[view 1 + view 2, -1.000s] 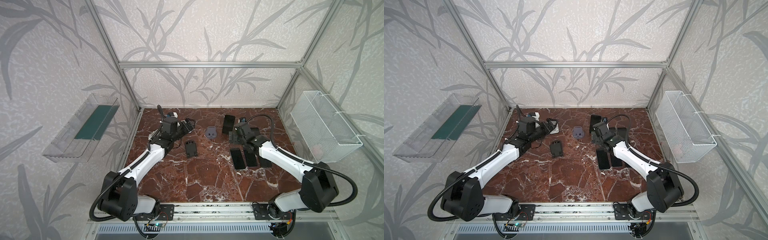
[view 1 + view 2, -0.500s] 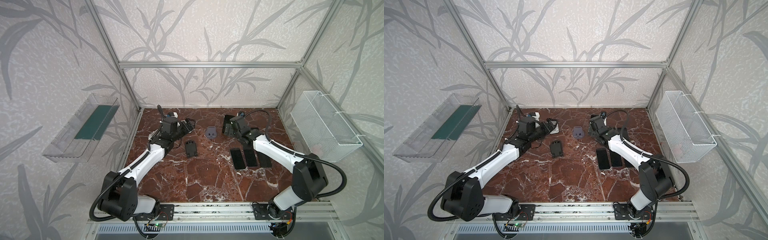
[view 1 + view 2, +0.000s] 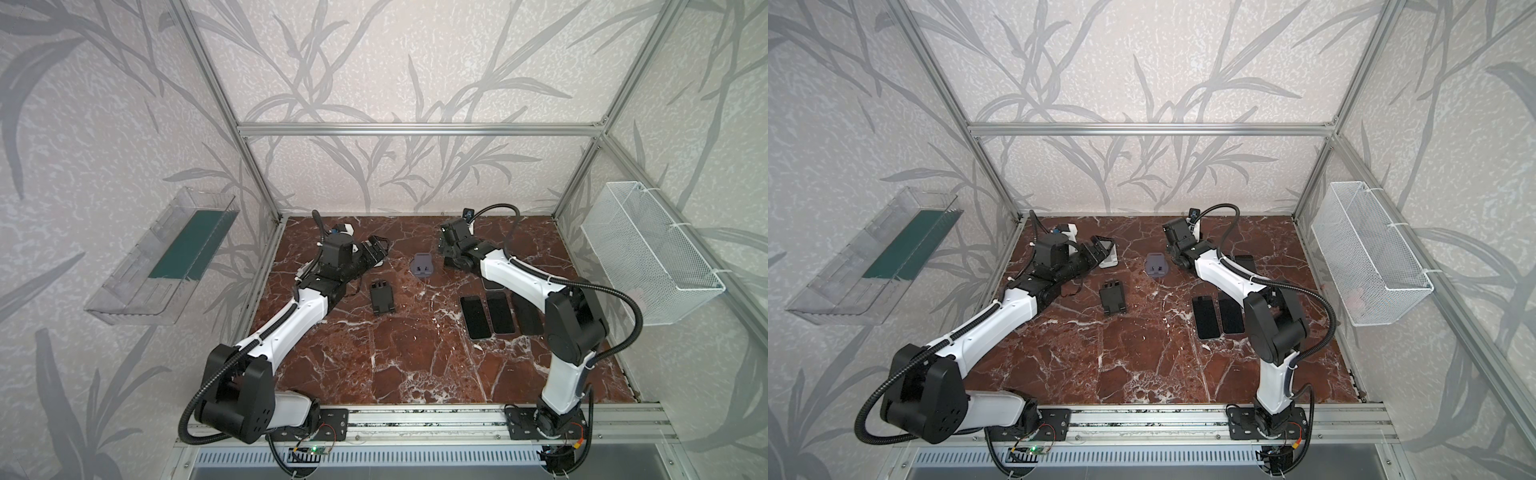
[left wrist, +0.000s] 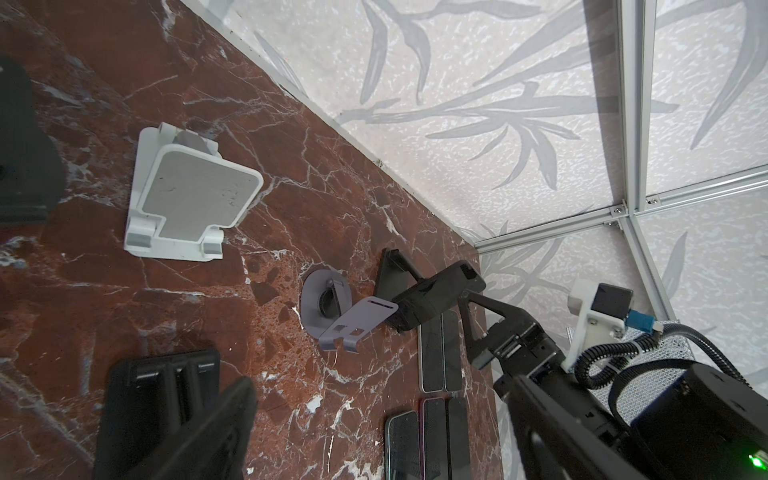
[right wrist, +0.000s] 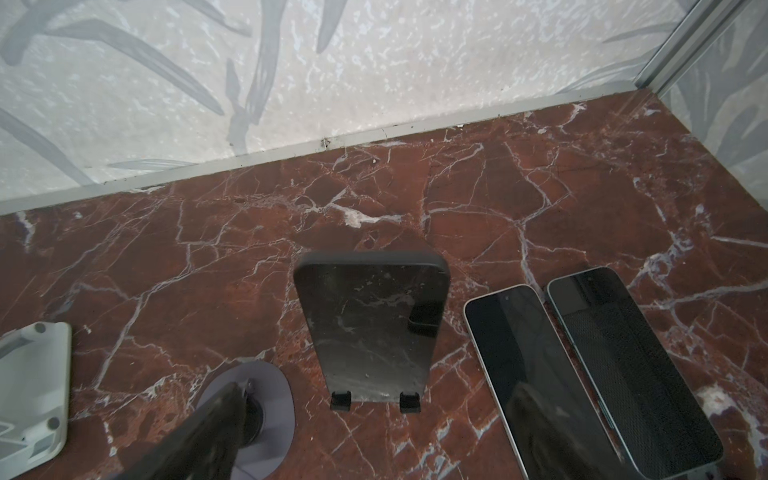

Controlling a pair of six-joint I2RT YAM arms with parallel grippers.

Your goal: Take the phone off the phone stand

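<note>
Found jaws spread and empty on the right gripper (image 4: 473,332), close before the phone (image 5: 370,324) propped on the black stand (image 5: 340,401), far right. Saw the same spread on the left gripper (image 3: 1099,247), far left. Judged removal not yet begun; noted other phones (image 3: 476,318) flat on the surface (image 3: 415,365).

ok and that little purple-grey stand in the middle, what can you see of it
The purple-grey stand looks like matte plastic: a round flat base on the marble table, a hinged arm, and a tilted plate with two small hooks at its low edge and two cutouts. It holds no phone and stands mid-table near the back.
</note>
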